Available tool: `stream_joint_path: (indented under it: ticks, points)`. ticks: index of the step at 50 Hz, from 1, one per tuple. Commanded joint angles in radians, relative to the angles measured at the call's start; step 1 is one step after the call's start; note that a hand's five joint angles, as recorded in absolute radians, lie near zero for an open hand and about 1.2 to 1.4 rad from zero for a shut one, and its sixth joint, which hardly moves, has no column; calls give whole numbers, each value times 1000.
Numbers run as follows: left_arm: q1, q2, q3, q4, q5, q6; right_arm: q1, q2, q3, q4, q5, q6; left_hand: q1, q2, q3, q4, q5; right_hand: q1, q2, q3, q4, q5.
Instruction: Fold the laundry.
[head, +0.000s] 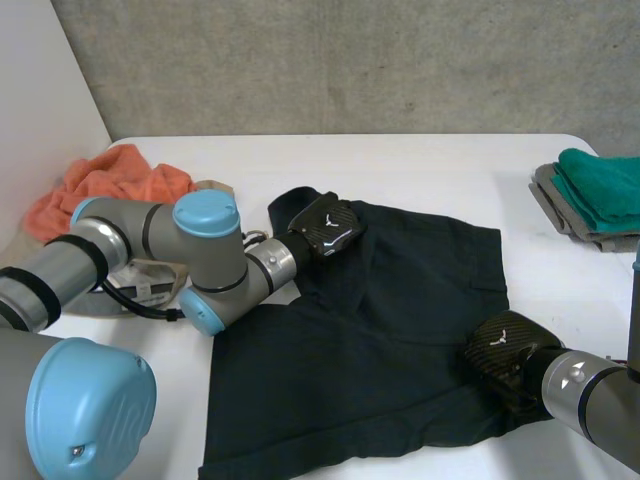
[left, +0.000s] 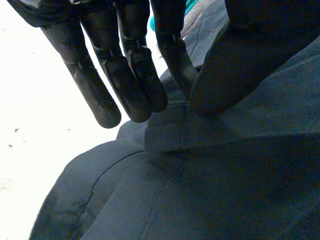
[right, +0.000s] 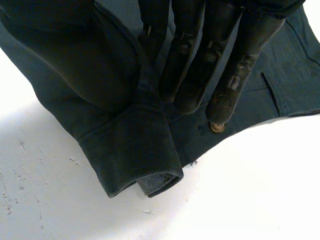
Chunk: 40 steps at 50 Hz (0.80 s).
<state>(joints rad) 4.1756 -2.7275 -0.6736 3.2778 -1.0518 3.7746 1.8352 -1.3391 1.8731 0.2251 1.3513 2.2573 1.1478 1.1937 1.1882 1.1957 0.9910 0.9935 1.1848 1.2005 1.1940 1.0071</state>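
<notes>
Currently left hand (head: 325, 228) fingers (left: 175, 60) pinch dark shorts (head: 390, 300) at far edge; right hand (head: 503, 352) fingers (right: 225, 85) clamp hem.

No readable text or labels anywhere

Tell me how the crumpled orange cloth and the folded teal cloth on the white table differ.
The orange cloth lies in a crumpled heap at the left side of the white table; the teal cloth is neatly folded at its right edge. The orange cloth rests on other things piled there; the teal cloth sits on a folded grey cloth. Both lie apart from the dark garment.
</notes>
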Motion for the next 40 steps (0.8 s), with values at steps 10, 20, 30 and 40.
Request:
stream_joint_path:
  ticks: [10, 20, 30, 40]
  points:
    - [18, 143, -205, 19, -60, 154, 9, 0, 1, -4, 0, 1, -630, -676, -670, -678, -648, 403, 211, 196, 202, 215]
    - [18, 88, -150, 20, -30, 143, 7, 0, 6, -12, 0, 1, -702, -748, -743, -750, -720, 403, 211, 196, 202, 215]
    - [17, 37, -83, 11, -22, 143, 6, 20, 6, -24, 0, 1, -468, -514, -508, -516, -486, 403, 211, 196, 202, 215]
    - [12, 25, -60, 5, 4, 142, 3, 29, 4, -26, 0, 1, 19, -27, -21, -29, 2, 403, 211, 196, 202, 215]
